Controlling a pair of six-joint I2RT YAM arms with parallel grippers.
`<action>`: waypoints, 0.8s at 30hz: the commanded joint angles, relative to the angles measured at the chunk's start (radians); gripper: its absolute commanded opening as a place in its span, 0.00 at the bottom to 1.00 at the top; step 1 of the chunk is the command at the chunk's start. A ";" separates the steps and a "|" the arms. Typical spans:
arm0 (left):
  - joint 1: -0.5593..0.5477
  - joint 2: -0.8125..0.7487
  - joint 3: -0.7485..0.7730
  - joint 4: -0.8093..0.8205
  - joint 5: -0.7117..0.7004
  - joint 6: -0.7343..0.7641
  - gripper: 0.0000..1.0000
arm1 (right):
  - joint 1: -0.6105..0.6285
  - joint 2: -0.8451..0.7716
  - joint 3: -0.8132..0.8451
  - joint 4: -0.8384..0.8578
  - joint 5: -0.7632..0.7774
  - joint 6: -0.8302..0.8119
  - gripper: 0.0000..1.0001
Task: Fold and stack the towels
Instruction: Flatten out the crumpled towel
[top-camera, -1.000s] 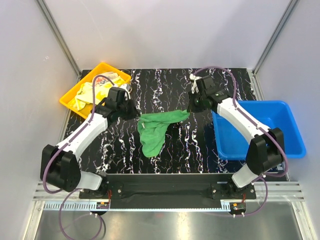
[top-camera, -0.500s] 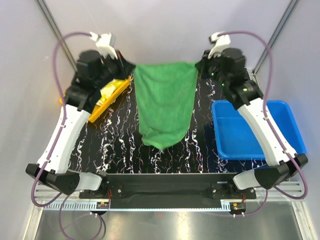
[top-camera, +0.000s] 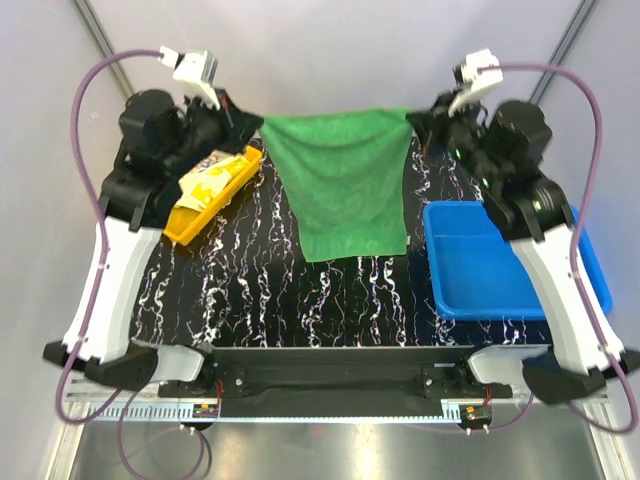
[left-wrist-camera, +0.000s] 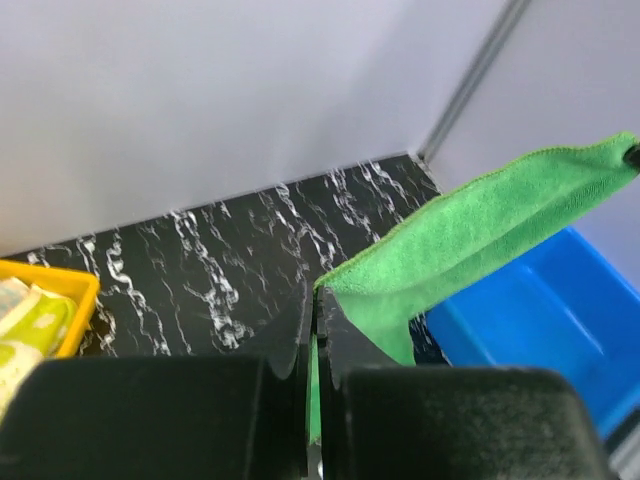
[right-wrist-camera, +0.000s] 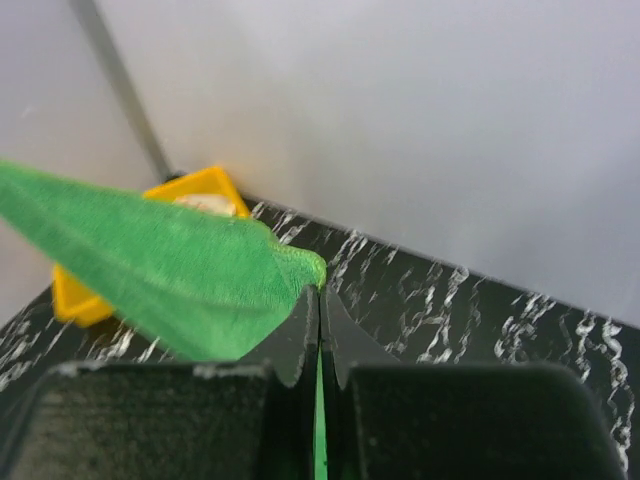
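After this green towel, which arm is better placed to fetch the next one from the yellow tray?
Probably left: the left gripper hangs beside the yellow tray; the right gripper is far across the green towel.

Top camera looks down from the near side; close wrist cameras both face the far wall, sharing the green towel (top-camera: 345, 185).

The green towel (top-camera: 350, 185) hangs spread flat above the table (top-camera: 290, 300), its top corners pinched by the left gripper (top-camera: 256, 126) and right gripper (top-camera: 414, 118). A yellow tray (top-camera: 186, 228) sits at the far left corner, a blue bin (top-camera: 480, 275) at the right edge.
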 joint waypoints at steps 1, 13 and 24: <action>-0.028 -0.162 -0.050 0.019 0.127 0.024 0.00 | 0.006 -0.217 -0.103 -0.005 -0.199 0.004 0.00; -0.108 -0.328 -0.017 0.008 0.376 -0.099 0.00 | 0.006 -0.527 -0.249 0.092 -0.401 0.229 0.00; -0.108 -0.184 0.061 -0.115 0.235 -0.033 0.00 | 0.006 -0.429 -0.240 0.112 -0.194 0.162 0.00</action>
